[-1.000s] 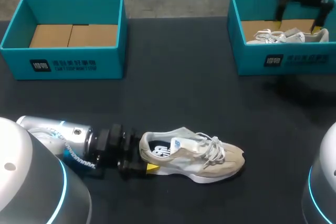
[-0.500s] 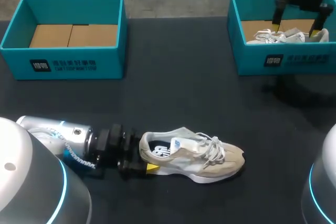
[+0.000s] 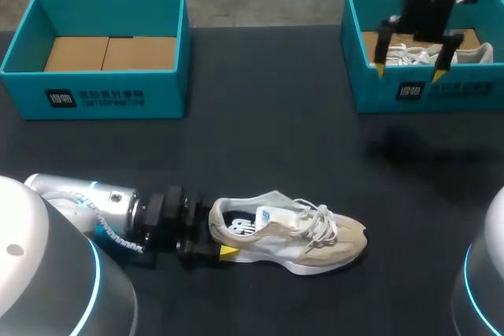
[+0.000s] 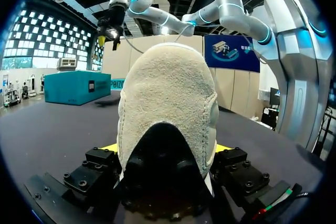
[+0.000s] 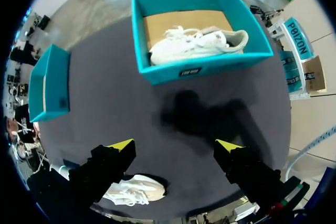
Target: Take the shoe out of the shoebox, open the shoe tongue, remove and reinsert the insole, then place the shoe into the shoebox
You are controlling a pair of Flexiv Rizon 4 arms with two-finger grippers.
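**Left claw [image 4: 168, 149] pinching the heel of the beige sneaker [image 4: 167, 90]; right claw [image 3: 408, 73] hanging spread and empty.**

The left claw's yellow tips are pressing the suede heel from both sides, holding the sneaker sole-down on the black tabletop [image 3: 260, 139], toe pointing away from the claw. The right claw is hovering well apart from it. Just ahead of its spread fingers, a teal shoebox [image 5: 207, 65] is holding a white sneaker [image 5: 197, 40]. An empty shoebox [image 3: 102, 45] is sitting far off to one side. Opening the tongue [image 3: 272, 214] is probably the step in hand. The left claw should be pinning the heel low so the sneaker is not tipping, while the right claw is coming down over the laces and closing on the tongue's free edge alone, then lifting gently toward the toe.
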